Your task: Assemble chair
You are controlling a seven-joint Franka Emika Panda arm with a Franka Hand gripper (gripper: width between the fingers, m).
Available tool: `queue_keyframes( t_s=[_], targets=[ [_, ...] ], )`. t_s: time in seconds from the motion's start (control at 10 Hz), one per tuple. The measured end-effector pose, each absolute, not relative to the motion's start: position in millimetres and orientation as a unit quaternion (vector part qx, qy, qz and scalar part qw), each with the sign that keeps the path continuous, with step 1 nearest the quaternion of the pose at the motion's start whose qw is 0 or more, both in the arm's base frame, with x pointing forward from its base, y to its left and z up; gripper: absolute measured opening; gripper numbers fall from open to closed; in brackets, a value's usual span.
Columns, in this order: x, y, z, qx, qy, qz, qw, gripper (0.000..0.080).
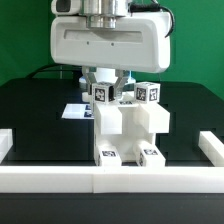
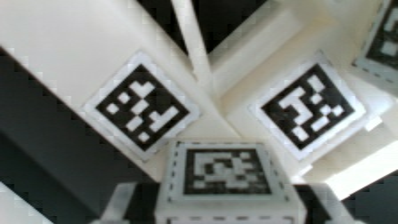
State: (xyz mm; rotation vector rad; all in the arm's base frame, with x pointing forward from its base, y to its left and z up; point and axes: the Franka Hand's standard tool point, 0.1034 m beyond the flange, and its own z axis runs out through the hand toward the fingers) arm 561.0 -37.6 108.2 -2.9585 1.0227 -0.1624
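The pincer hangs directly above the upright chair, clenched, apparently on its tagged top piece.

1. Chair: blocky white plastic assembly, standing upright on the black table.
2. Black-and-white square tags visible on its top blocks and lower front.
3. Positioned just behind the front white rail.

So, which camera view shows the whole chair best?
The exterior view: the chair stands there complete on the black table, blocky white with tags above and below, under the tool. The wrist view shows only a close, blurred part of the chair with four tags, no overall shape.
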Motion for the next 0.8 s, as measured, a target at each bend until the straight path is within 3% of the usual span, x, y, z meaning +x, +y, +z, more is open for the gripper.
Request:
queue_keyframes(
  t_s=[0.8],
  targets=[
    [561.1,-36.4,107.9,-0.836,0.547,-0.049,0.018,0.0274]
  ],
)
